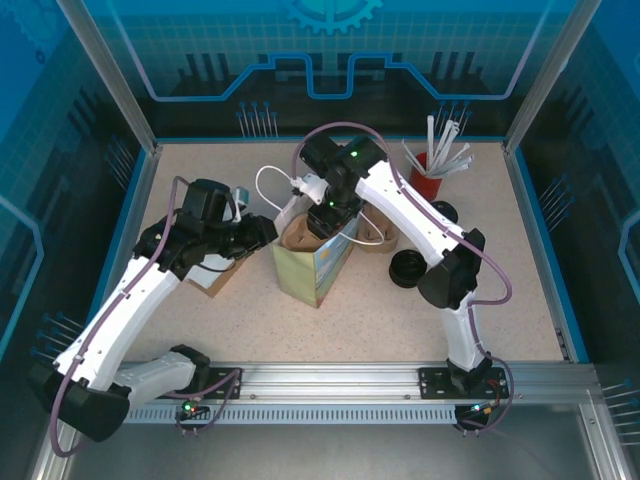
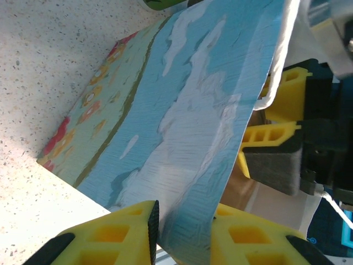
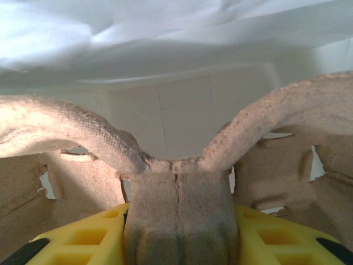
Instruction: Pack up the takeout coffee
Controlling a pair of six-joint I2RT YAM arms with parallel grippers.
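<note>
Part open at the left wall of a printed paper bag [image 1: 322, 275] at the middle of the speckled table [image 1: 500, 300], the left gripper [image 1: 268, 232] is seen from above. The right gripper [image 1: 324, 220] points down into the bag's open mouth, where a brown pulp cup carrier [image 1: 300, 236] sits inside. Right of the bag, beside the right arm's elbow, stands a round black-lidded shape that appears to be the takeout coffee [image 1: 405, 268]. It is outside the bag and untouched, and its body cannot be made out from this angle. Farther off to the right, a second black round shape [image 1: 441, 212] is half hidden by the arm. A red cup [image 1: 428, 182] at the far right holds a spray of white straws [image 1: 442, 155].

From the left wrist, the left gripper [image 2: 185, 218] is part open at the bag [image 2: 182, 110], one yellow finger [image 2: 132, 229] outside the blue-and-white printed wall and the other inside. The bag's base rests on the table [image 2: 33, 66]. The right gripper's yellow fingers [image 2: 269, 137] show within the bag.

From the right wrist, the right gripper [image 3: 181, 226] is clamped on the central handle post of the carrier [image 3: 177, 187]. White bag lining lies behind it, and light shows through the cup wells on either side.
</note>
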